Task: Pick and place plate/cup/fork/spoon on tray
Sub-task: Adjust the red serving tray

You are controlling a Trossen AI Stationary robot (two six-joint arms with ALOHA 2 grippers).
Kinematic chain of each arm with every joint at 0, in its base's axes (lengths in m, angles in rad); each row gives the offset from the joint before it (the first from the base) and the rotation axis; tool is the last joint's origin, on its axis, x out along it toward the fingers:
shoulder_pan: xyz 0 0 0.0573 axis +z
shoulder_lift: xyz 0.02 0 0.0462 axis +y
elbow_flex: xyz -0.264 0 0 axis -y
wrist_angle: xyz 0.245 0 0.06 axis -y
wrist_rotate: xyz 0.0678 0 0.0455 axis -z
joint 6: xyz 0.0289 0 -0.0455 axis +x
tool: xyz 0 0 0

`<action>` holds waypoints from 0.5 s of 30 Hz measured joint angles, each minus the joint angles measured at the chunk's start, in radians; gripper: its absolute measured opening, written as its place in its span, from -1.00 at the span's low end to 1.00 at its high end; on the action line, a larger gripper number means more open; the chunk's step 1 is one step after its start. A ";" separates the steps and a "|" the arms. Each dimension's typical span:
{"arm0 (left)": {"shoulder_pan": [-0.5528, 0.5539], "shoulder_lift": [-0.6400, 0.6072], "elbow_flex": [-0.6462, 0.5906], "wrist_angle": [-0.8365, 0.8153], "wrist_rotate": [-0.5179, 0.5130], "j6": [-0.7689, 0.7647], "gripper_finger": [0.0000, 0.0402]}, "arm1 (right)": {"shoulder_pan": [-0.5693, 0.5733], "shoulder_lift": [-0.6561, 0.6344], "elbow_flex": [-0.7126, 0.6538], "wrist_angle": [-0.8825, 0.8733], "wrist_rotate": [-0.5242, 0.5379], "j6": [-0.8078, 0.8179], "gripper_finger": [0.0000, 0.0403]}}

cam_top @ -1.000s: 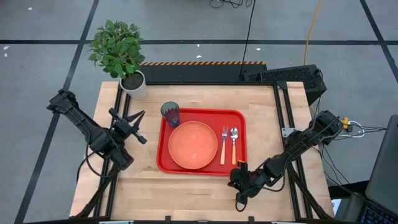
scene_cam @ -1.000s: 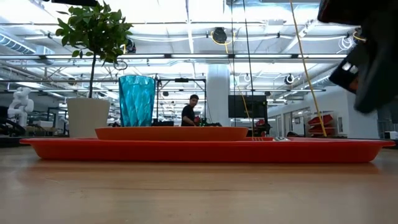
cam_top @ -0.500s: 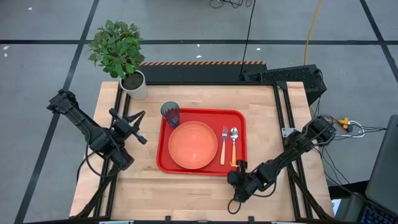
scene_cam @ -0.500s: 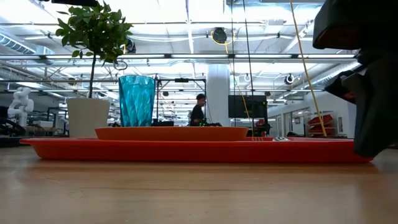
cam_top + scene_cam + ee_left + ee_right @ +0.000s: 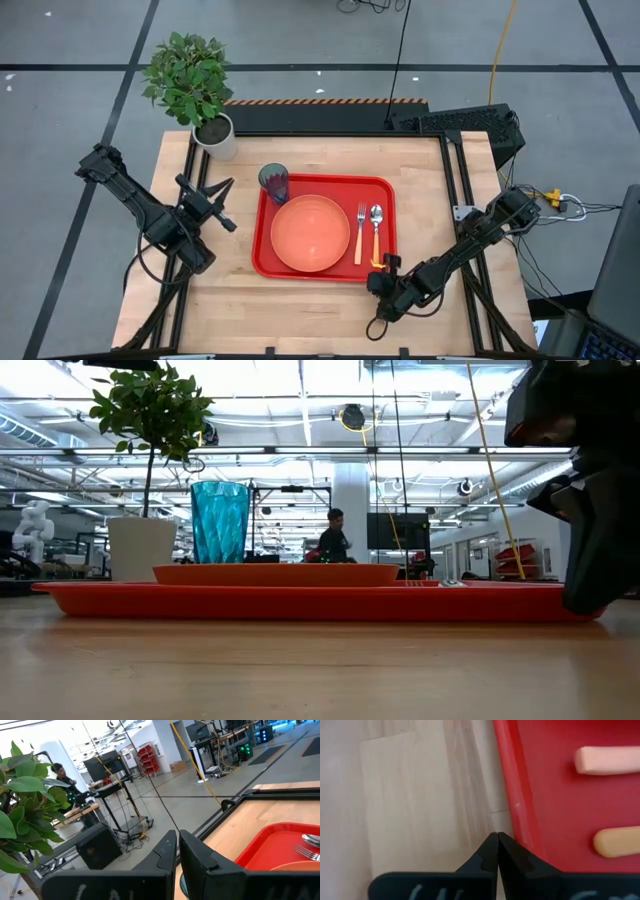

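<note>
The red tray (image 5: 386, 190) lies in the middle of the table. On it rest the salmon-orange plate (image 5: 310, 232), the teal cup (image 5: 275, 183) upright at its far left corner, the fork (image 5: 359, 233) and the spoon (image 5: 376, 232) side by side to the right of the plate. My right gripper (image 5: 381, 278) is shut and points down just outside the tray's near rim (image 5: 512, 805), close to the handle ends of the fork (image 5: 607, 760) and spoon (image 5: 617, 841). My left gripper (image 5: 228, 205) is shut and empty, raised left of the tray.
A potted plant in a white pot (image 5: 215, 135) stands at the table's far left corner. Bare wood runs along the table's near edge (image 5: 300, 320). A person (image 5: 335, 540) stands far behind the table.
My right gripper has come down toward the table at the tray's near right corner and shifted slightly toward the table's far side, staying shut. It has barely moved for the last half second. The things on the tray have not moved.
</note>
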 joint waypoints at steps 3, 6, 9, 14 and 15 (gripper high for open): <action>0.000 0.000 0.000 0.001 0.001 0.000 -0.87 | 0.000 0.000 0.000 -0.016 0.010 0.000 -1.00; 0.000 0.000 0.000 0.001 0.001 0.000 -0.87 | -0.002 0.000 0.000 -0.026 0.009 0.000 -1.00; 0.000 0.000 0.000 0.001 0.001 0.001 -0.87 | -0.006 0.000 0.000 -0.031 0.010 0.000 -1.00; 0.000 0.000 0.000 0.001 0.002 0.002 -0.87 | -0.015 0.000 0.000 -0.042 0.012 -0.004 -1.00; 0.000 0.000 0.000 0.001 0.004 0.003 -0.87 | -0.016 0.000 0.000 -0.044 0.012 -0.005 -1.00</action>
